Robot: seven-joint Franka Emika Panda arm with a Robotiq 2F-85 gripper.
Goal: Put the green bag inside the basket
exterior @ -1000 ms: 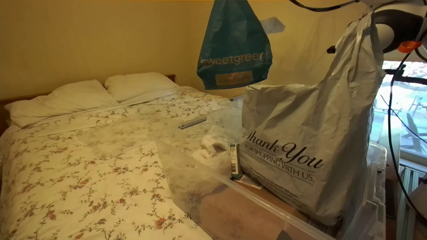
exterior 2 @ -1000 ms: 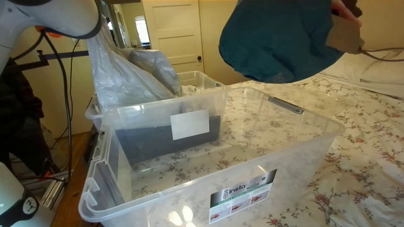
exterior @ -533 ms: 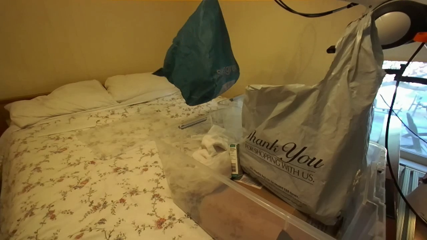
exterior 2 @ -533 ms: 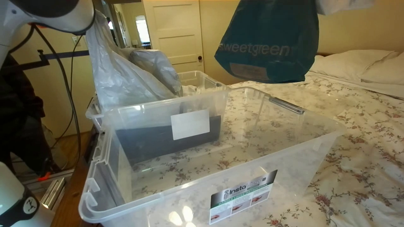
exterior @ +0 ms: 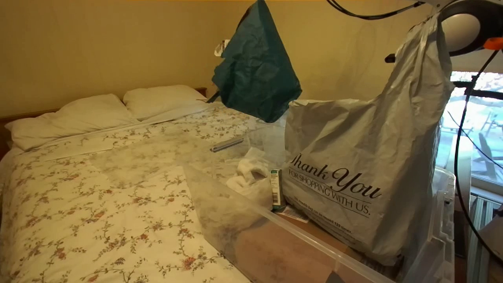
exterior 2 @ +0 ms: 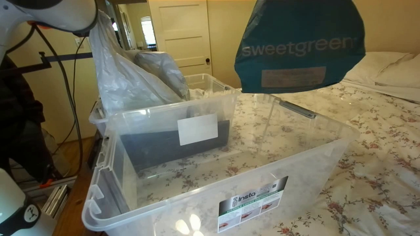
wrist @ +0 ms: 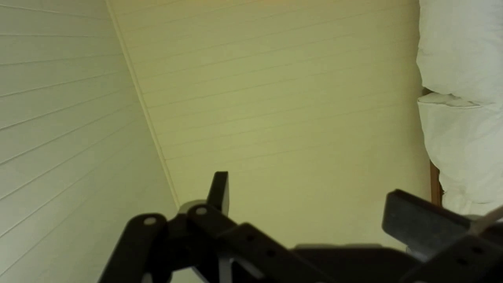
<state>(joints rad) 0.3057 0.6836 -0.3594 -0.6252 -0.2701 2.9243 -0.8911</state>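
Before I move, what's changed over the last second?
The green bag shows slightly lower in both exterior views and has turned, its print now facing an exterior view. The arm shifted down a little. The hand is open; nothing visibly grasped or let go. The grey bag, InstaView bin and pillows stayed put.

Green bag (exterior 2: 300, 60): soft, teal, lettered "sweetgreen" in pale print, narrowing toward the top. In both exterior views it hangs in the air, bottom down, outside the basket (exterior 2: 308, 173). The basket is clear plastic, open-topped, upright.
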